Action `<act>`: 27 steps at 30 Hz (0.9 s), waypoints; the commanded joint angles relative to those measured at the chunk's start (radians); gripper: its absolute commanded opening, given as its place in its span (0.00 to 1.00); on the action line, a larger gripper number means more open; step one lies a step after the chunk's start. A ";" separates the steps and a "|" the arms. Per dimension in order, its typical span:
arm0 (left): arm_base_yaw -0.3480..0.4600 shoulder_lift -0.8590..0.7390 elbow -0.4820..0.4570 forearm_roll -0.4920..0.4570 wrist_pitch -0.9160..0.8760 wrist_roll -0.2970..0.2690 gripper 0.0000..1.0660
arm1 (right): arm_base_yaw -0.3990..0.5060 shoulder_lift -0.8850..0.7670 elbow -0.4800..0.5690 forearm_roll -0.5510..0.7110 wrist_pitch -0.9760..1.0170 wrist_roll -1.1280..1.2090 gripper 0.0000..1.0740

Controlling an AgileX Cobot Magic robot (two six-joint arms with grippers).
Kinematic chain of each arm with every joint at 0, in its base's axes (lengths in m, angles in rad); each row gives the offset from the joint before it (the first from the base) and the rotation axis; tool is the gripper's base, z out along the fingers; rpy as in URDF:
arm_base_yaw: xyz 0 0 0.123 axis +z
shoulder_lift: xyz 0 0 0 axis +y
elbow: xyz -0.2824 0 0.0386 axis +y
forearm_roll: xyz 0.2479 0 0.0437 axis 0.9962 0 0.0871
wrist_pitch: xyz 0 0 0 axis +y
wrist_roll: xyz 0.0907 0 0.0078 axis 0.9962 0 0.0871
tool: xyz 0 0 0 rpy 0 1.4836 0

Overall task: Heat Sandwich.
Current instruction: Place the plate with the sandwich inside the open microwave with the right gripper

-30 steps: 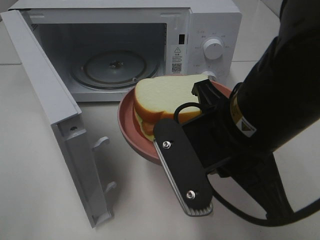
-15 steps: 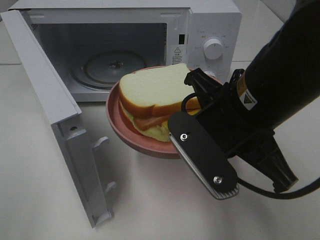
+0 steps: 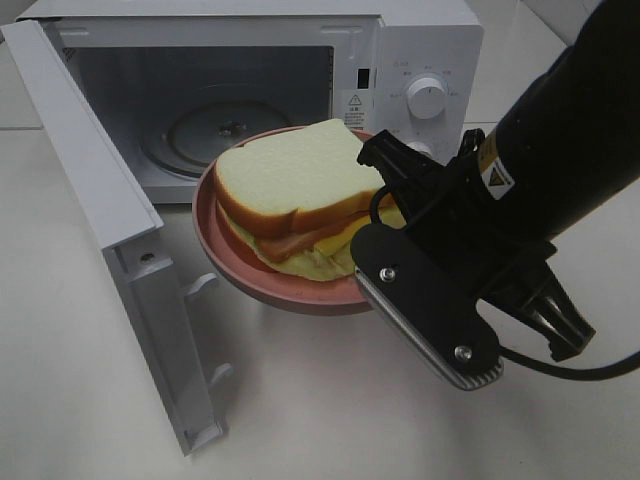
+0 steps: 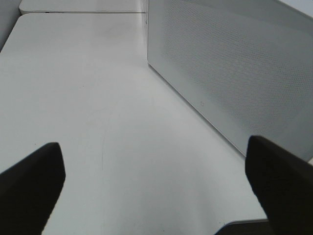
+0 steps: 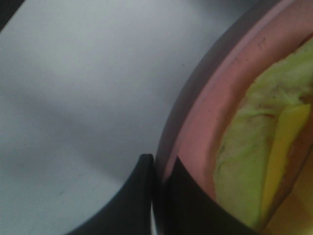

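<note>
Sandwich [image 3: 290, 190] lies on pink plate [image 3: 212, 245], raised above tabletop [image 3: 300, 400], just before open microwave [image 3: 430, 60] cavity, door [image 3: 100, 220] swung wide at left. Right tool [image 5: 159, 166] clamped on plate's right rim; left tool [image 4: 151, 147], fingers [image 4: 34, 181] apart, over tabletop beside perforated white panel [image 4: 234, 73].

From high in front, looking down on desk [image 3: 300, 420], open microwave [image 3: 430, 40], door [image 3: 90, 190] and plate [image 3: 215, 250]. From left wrist, low over desk, facing door's outside, near. From right wrist, pressed close to plate rim, shared with high view.
</note>
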 commanded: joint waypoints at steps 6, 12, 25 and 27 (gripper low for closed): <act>0.003 -0.005 0.002 0.001 -0.003 -0.005 0.90 | -0.005 0.050 0.000 0.003 -0.092 -0.018 0.01; 0.003 -0.005 0.002 0.001 -0.003 -0.005 0.90 | -0.005 0.106 -0.036 0.004 -0.105 -0.020 0.01; 0.003 -0.005 0.002 0.001 -0.003 -0.005 0.90 | -0.005 0.268 -0.193 0.010 -0.106 -0.020 0.02; 0.003 -0.005 0.002 0.001 -0.003 -0.005 0.90 | -0.005 0.277 -0.203 0.010 -0.105 -0.020 0.02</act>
